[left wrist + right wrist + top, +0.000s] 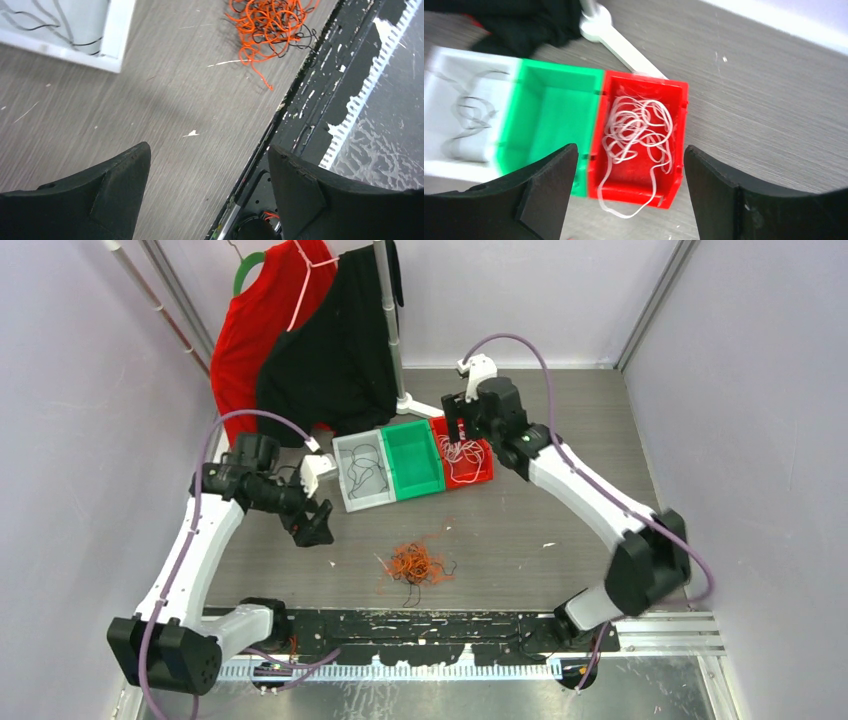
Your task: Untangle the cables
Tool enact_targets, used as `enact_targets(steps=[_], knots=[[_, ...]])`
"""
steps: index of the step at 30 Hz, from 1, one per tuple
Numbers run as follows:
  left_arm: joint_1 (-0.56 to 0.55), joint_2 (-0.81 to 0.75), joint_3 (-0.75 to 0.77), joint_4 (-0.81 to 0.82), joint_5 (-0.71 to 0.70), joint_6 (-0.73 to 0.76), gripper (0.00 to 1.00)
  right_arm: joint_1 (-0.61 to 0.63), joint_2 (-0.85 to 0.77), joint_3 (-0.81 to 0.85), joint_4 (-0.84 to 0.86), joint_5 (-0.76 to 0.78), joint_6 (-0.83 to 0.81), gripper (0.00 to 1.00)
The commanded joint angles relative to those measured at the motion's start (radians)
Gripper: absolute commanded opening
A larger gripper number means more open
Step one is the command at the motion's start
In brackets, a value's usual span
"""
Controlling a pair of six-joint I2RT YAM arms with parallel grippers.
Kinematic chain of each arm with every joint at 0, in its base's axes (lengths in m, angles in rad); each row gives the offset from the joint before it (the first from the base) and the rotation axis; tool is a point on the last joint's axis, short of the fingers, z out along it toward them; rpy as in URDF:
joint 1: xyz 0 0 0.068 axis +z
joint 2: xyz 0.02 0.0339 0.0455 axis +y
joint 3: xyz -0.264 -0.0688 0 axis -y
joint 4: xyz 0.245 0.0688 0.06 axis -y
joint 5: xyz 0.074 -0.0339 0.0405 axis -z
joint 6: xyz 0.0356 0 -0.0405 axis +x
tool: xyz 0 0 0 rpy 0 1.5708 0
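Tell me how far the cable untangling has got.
Done: white cables lie in the red bin, black cables in the white bin; the green bin is empty. In hand: nothing; left gripper and right gripper are open, the right above the red bin. Left: the orange-and-black snarl on the table.

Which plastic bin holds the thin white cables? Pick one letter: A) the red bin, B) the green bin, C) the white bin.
A: the thin white cables lie looped inside the red plastic bin; the green plastic bin beside it looks empty.
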Motion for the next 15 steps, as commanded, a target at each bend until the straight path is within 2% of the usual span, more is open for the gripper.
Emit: enact_targets(steps=[1,3,4,6,7,12,15], knots=[[-0.092,0.032,-0.043,0.101,0.004,-0.069,0.87,0.053,-0.212,-0.076,0.011,-0.030,0.108,0.81],[-0.146,0.060,-0.062,0.159,-0.007,-0.129,0.86,0.050,-0.285,-0.154,0.020,-0.034,0.219,0.80],[-0.177,0.079,-0.065,0.189,-0.017,-0.171,0.83,0.047,-0.324,-0.204,0.046,-0.032,0.285,0.82],[-0.234,0.120,-0.061,0.241,-0.018,-0.239,0.80,0.029,-0.387,-0.287,0.073,-0.033,0.409,0.98],[-0.257,0.141,-0.058,0.264,-0.015,-0.266,0.79,0.015,-0.405,-0.320,0.070,-0.041,0.464,1.00],[-0.332,0.262,-0.030,0.311,-0.020,-0.302,0.77,-0.026,-0.413,-0.447,0.015,-0.136,0.633,1.00],[-0.337,0.285,-0.029,0.318,-0.026,-0.302,0.77,0.003,-0.405,-0.543,0.005,-0.121,0.689,0.85]])
